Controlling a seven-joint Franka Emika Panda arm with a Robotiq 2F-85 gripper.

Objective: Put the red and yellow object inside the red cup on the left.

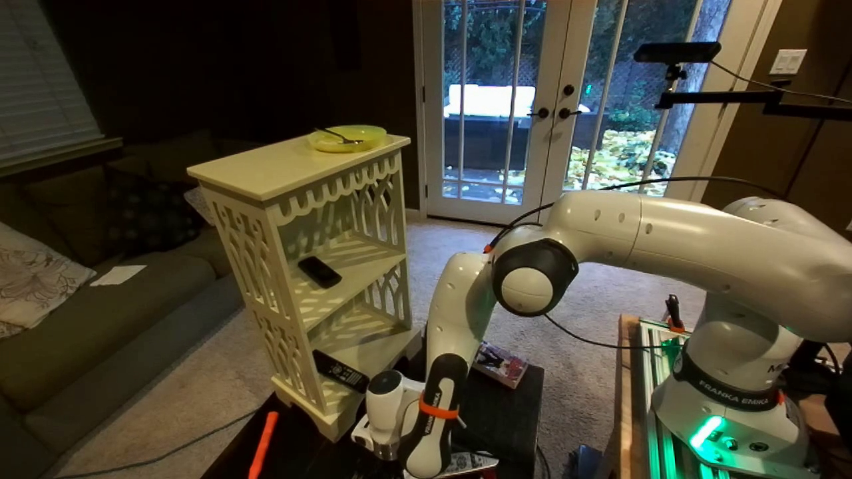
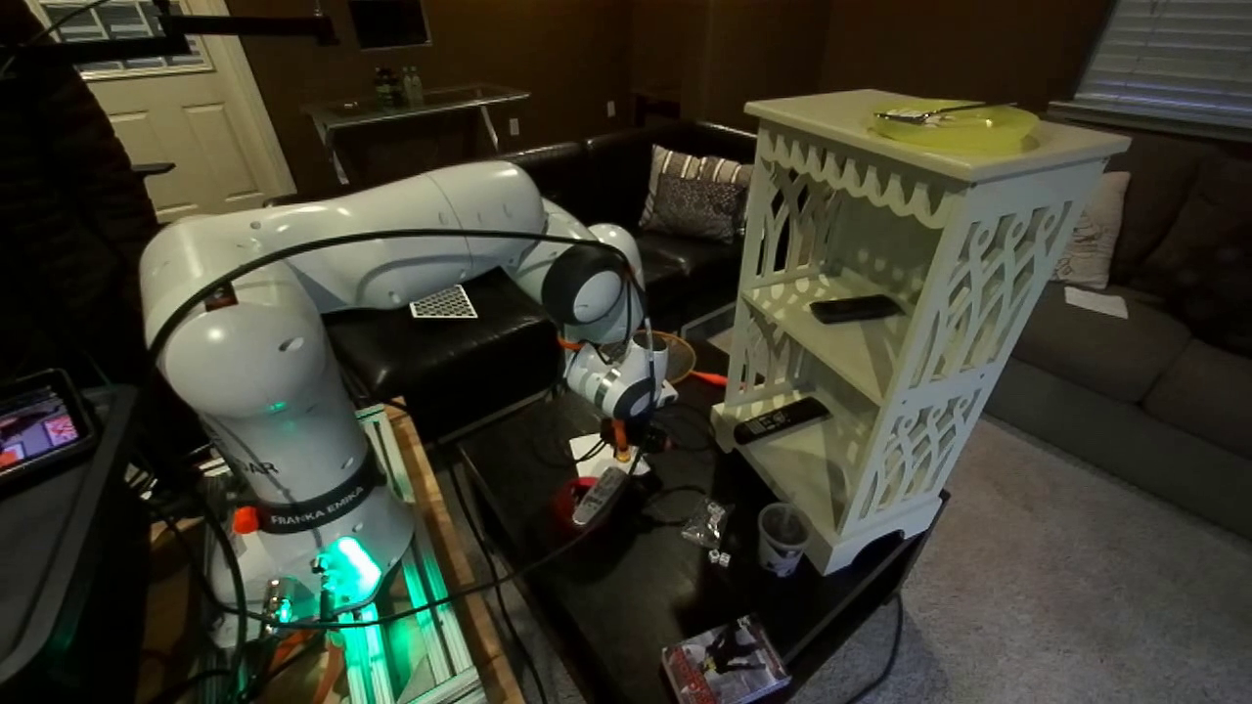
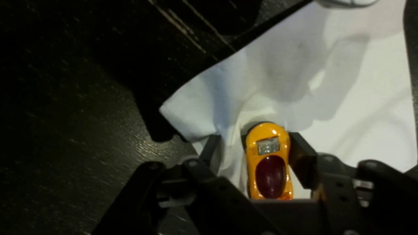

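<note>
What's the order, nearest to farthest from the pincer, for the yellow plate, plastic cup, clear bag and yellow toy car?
In an exterior view:
1. Yellow toy car, between the jaws of the pincer (wrist view).
2. Clear bag, lying on the table.
3. Plastic cup, beyond the bag, near the shelf.
4. Yellow plate, on top of the shelf.

Daylight shines through paned double doors (image 1: 556, 73) | brown walls (image 2: 548, 49) stand in shadow | blinds (image 1: 43, 80) hang above a sofa (image 1: 106, 326) | pale carpet (image 2: 1056, 567) stretches beside a dark worktop (image 2: 626, 601)
</note>
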